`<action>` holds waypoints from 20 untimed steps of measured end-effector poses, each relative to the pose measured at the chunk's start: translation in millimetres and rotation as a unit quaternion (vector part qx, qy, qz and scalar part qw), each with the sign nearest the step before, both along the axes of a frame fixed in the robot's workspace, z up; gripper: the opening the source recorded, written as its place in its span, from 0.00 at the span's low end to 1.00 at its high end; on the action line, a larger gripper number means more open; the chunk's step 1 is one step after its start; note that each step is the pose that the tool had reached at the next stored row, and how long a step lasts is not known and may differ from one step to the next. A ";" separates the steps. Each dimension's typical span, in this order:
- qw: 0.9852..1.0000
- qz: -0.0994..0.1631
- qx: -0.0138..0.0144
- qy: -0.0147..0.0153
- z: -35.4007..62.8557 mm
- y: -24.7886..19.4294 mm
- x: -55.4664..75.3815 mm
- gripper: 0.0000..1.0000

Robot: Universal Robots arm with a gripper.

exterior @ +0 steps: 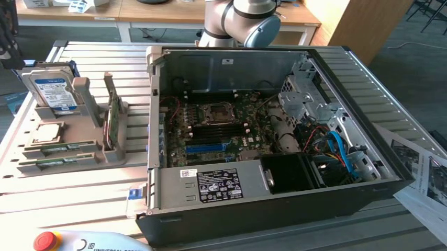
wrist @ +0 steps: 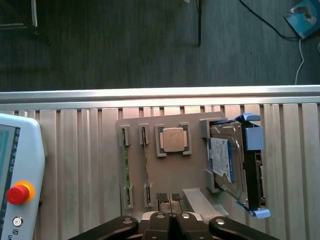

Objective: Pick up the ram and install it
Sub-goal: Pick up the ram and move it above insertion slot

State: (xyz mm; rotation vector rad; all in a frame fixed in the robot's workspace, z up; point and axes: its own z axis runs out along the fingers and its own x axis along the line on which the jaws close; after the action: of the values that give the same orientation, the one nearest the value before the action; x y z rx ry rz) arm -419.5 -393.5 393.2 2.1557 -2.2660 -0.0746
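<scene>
Two ram sticks (wrist: 125,165) stand on edge in narrow slots of a grey holder tray (wrist: 172,172); the second stick (wrist: 146,165) is beside the first. In the exterior view the ram sticks (exterior: 59,149) lie at the tray's near end, on the exterior view's left. My gripper (wrist: 171,198) hovers above the tray's edge, fingertips pressed together, shut and holding nothing, a short way from the sticks. The open computer case (exterior: 279,219) shows its motherboard (exterior: 209,130).
On the tray also sit a silver hard drive with a blue label (wrist: 227,165), a CPU (wrist: 172,140) and an upright expansion card (exterior: 112,120). A teach pendant with a red button (wrist: 17,192) lies beside the tray. Papers (exterior: 422,178) lie at the exterior view's right.
</scene>
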 end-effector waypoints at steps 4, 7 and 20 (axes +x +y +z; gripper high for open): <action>1.000 0.015 0.000 0.000 0.0 0.0 0.0 0.10; 1.000 0.025 0.000 0.000 0.0 0.0 0.0 0.10; 1.000 0.028 -0.002 0.000 -0.1 0.2 0.1 0.10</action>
State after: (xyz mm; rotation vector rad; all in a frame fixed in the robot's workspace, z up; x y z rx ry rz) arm -419.4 -393.3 393.1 2.2150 -2.2027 -0.0700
